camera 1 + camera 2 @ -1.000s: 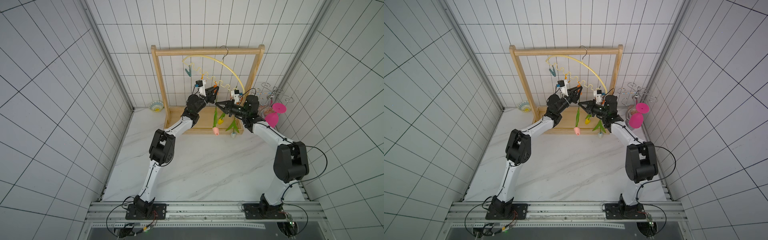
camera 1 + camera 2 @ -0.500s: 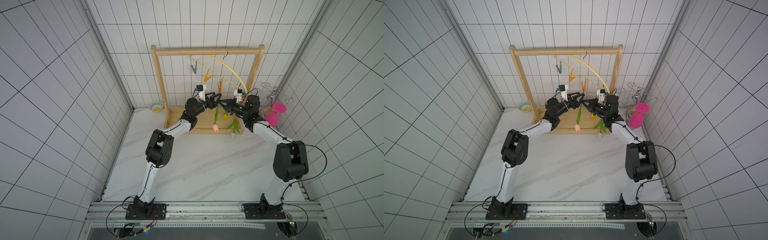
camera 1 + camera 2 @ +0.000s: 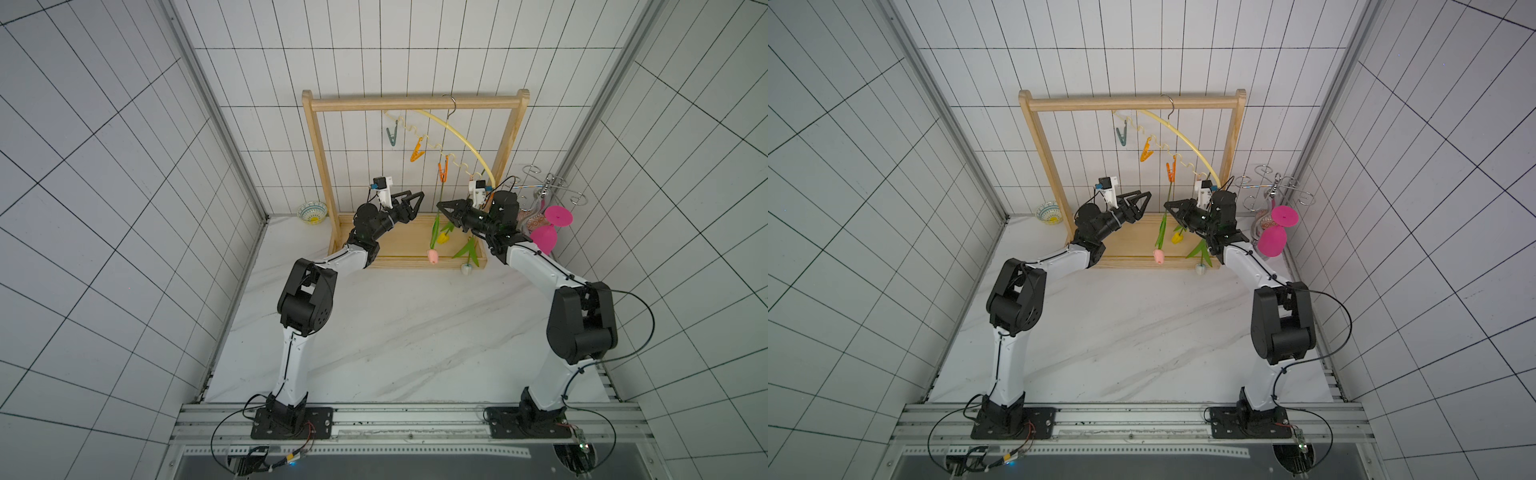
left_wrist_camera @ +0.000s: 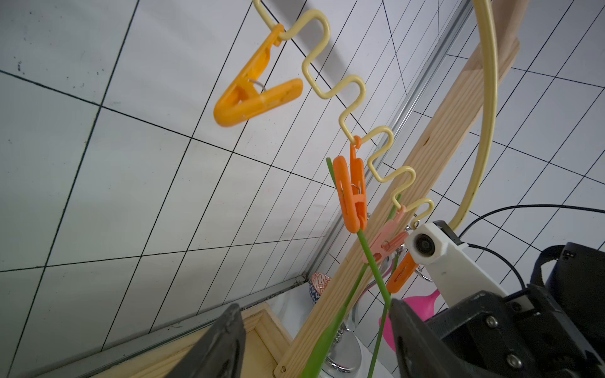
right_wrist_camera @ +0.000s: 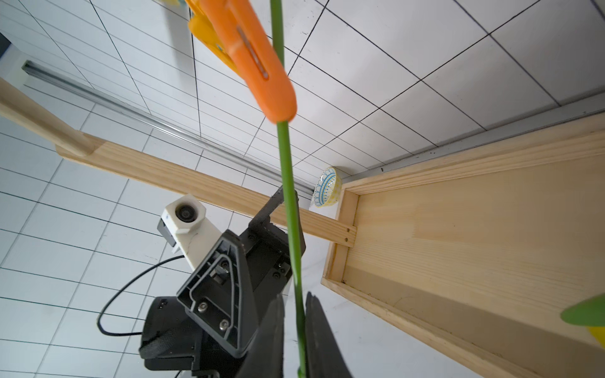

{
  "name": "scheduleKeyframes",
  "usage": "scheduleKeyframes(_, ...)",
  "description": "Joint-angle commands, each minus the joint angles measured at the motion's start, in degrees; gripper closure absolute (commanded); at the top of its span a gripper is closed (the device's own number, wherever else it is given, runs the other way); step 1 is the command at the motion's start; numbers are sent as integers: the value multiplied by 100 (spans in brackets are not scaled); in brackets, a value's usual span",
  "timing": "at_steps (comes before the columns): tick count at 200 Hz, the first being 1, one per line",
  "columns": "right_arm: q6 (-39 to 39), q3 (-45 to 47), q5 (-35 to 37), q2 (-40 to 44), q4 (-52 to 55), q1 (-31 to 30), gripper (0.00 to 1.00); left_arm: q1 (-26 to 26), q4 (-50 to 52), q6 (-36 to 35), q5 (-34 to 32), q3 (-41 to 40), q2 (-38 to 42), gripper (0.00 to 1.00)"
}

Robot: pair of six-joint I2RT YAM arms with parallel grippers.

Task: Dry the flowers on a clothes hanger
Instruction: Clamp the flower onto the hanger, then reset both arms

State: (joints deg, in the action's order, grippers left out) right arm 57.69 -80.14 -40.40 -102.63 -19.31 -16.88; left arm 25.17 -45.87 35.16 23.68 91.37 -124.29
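Under the low end of the clothes hanger (image 4: pixel 492 98), the pink tulip (image 3: pixel 433 256) is hanging head-down from an orange clip (image 4: pixel 352 193), stem vertical between the slightly parted fingers of the right gripper (image 3: pixel 440 205); the left gripper (image 3: pixel 417 205) is standing open nearby.

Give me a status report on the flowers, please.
Left gripper open, empty. Right gripper slightly open around stem of pink tulip. Stem pinned in orange clip on clothes hanger. Nothing blocking.

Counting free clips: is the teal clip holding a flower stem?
No, the teal clip hangs empty, nothing pinched in it.
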Motion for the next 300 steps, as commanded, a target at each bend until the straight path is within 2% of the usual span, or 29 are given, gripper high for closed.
scheduleKeyframes(1,-77,11,144,241,401,71,69,14,-241,-35,18,-245,396,28)
scheduleKeyframes(22,-231,200,180,548,582,71,59,6,-296,-79,-112,-603,652,27)
scheduleKeyframes(39,-441,388,272,908,858,67,53,6,-305,-66,-271,-891,867,22)
scheduleKeyframes(55,-694,548,373,1270,1203,54,50,6,-255,-14,-395,-1111,1051,11)
scheduleKeyframes(61,-795,612,402,1408,1334,54,49,6,-180,21,-442,-1199,1138,1)
scheduleKeyframes(78,-1146,788,667,1803,1893,48,48,6,76,-6,-546,-1515,1442,1)
scheduleKeyframes(123,-2156,1621,1626,2828,3095,-32,44,19,1673,-469,-1511,-2476,2646,1)
scheduleKeyframes(144,-2605,2135,2132,3373,3308,-114,42,105,2879,-1096,-2318,-2712,3228,1)
scheduleKeyframes(164,-3055,2511,2683,3950,3404,-134,39,199,3739,-2041,-3394,-2989,3623,1)
scheduleKeyframes(173,-3267,2649,3088,4191,3385,-138,36,199,3844,-2206,-4050,-3243,3741,1)
scheduleKeyframes(197,-4123,3065,4219,4602,3045,-136,26,77,3335,-2479,-5581,-4206,3973,1)
scheduleKeyframes(214,-4698,3573,5294,4639,2456,-119,23,-113,2427,-2823,-5838,-5014,4158,1)
scheduleKeyframes(231,-5701,4639,6097,4454,670,-37,18,-278,1319,-3275,-5947,-5727,4258,1)
scheduleKeyframes(237,-6095,5045,6132,4311,-146,71,17,-370,967,-3307,-5993,-5876,4274,1)
scheduleKeyframes(244,-6308,5455,6069,4094,-1032,254,17,-461,1137,-3182,-5970,-5882,4378,1)
scheduleKeyframes(260,-6177,5858,5689,3428,-2269,826,17,-909,1528,-2972,-5207,-5849,4554,1)
scheduleKeyframes(276,-6037,5703,5769,2804,-2431,1102,13,-1214,1584,-3323,-4771,-5972,4621,1)
scheduleKeyframes(283,-5845,5404,5859,2760,-1707,1150,12,-1268,1196,-3476,-4892,-6120,4525,1)
scheduleKeyframes(288,-5773,5219,5609,2733,-1292,1248,12,-1305,907,-3465,-5004,-6205,4479,1)
scheduleKeyframes(300,-5695,5188,5191,2442,-1397,1449,12,-1347,822,-3428,-4869,-6240,4513,1)
